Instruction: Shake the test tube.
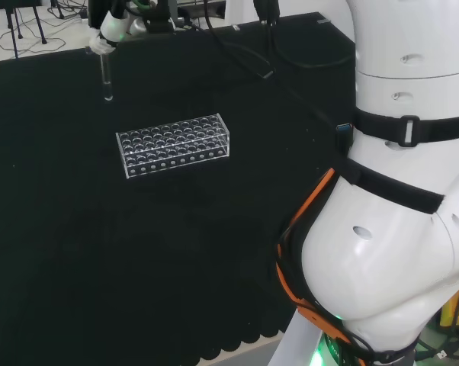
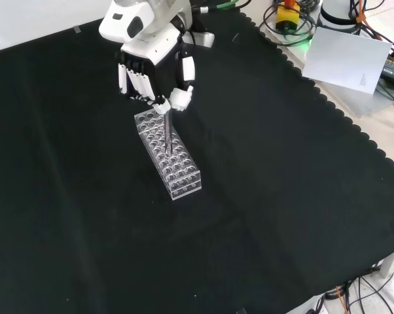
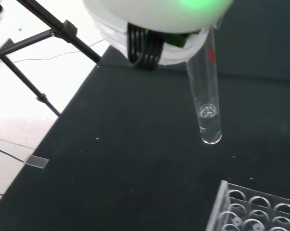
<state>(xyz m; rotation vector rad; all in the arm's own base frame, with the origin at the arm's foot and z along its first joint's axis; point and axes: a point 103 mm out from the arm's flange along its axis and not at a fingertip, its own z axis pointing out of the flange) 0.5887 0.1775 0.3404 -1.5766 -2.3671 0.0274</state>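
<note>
Above the black cloth [image 1: 77, 252], clear of the rack, hangs the test tube [image 1: 106, 80]: a clear glass tube, round end down, mouth end up in the hand [image 2: 151, 65]. In the head view it is close to upright, near the far left part of the bench, its lower end not touching the cloth. In the wrist view it leans slightly, and a small amount of clear liquid sits in the rounded bottom, with a bubble or meniscus at the surface. A faint red mark shows on the glass higher up.

Hand: black and white, fingers pointing down, white fingertips [image 2: 181, 98] closed on the upper end of the tube in a pinch. Remaining fingers hang alongside, fairly straight. In the wrist view a blurred white part of the hand, with a green glow on it, lies across the upper end of the tube.

Test tube rack [image 1: 174, 143]: clear plastic, long and narrow, many round holes in rows, standing flat on the cloth. Head view puts it nearer and to the right of the tube, apart from it. Front view has the tube's lower end overlapping the rack's middle; from that angle I cannot tell the height between them. No hole holds another tube.

Cloth has a scalloped edge; cables [image 2: 295, 26] and a white sheet [image 2: 351, 59] lie beyond it in the front view.
</note>
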